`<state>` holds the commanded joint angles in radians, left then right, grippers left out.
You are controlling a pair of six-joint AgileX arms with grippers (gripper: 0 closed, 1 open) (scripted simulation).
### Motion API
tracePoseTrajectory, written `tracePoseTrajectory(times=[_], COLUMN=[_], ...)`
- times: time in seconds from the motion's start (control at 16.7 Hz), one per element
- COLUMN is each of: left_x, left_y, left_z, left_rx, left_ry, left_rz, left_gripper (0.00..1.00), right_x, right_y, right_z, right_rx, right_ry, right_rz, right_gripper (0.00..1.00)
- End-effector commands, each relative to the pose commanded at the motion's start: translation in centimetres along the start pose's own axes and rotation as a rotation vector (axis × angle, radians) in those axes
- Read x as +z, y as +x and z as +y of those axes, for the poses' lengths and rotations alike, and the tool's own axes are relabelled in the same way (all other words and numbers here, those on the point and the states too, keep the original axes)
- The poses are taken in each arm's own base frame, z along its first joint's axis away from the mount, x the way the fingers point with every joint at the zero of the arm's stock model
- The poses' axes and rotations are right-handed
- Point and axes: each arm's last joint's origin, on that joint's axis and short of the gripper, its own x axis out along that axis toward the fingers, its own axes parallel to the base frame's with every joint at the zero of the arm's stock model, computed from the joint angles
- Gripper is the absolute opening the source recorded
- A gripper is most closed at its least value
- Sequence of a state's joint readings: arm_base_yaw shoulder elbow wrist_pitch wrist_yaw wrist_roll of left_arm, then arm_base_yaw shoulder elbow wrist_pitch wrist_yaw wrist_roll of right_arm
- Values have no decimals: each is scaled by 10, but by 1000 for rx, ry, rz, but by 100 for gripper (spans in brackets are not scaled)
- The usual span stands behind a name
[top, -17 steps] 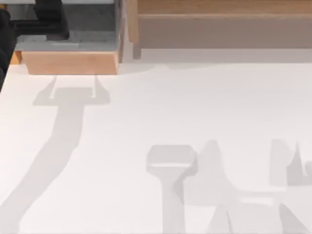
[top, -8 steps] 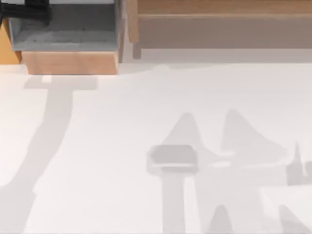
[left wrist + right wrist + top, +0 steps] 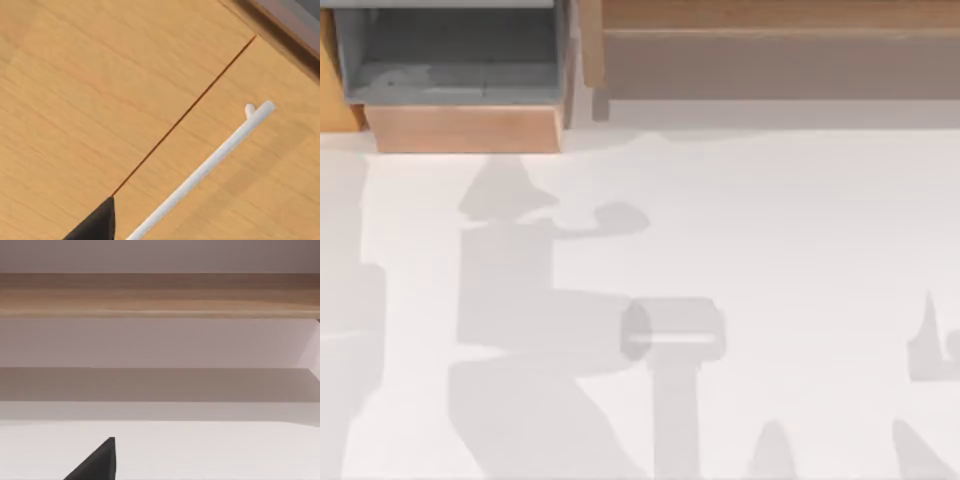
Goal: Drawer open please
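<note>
Our left arm has cleared the grey-walled drawer with light-brown wooden front (image 3: 460,128), which stands pulled out. Task looks done. We cannot tell either gripper's grip state.

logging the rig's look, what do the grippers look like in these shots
Little of them shows. In each wrist view a matte black, pointed wedge pokes in at the frame's edge: part of the left gripper and of the right gripper. No cables, markings or other colours are visible.
</note>
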<state>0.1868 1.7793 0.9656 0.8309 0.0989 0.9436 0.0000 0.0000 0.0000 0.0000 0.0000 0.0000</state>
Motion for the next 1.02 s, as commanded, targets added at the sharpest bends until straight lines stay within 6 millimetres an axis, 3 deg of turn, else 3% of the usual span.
tracePoseTrajectory(times=[0.24, 0.48, 0.66, 1.02], left_x=[-82, -136, -152, -151], left_y=[25, 31, 32, 32], left_z=[-18, -39, -45, -47], left_rx=[-35, -59, -59, -63], left_ry=[334, 563, 636, 637], left_rz=[-34, -90, -116, -118], left_gripper=[100, 100, 100, 100], right_x=[0, 0, 0, 0], right_y=[0, 0, 0, 0], right_z=[0, 0, 0, 0], right_rx=[0, 0, 0, 0], right_ry=[0, 0, 0, 0], right_rz=[0, 0, 0, 0], right_gripper=[100, 100, 100, 100])
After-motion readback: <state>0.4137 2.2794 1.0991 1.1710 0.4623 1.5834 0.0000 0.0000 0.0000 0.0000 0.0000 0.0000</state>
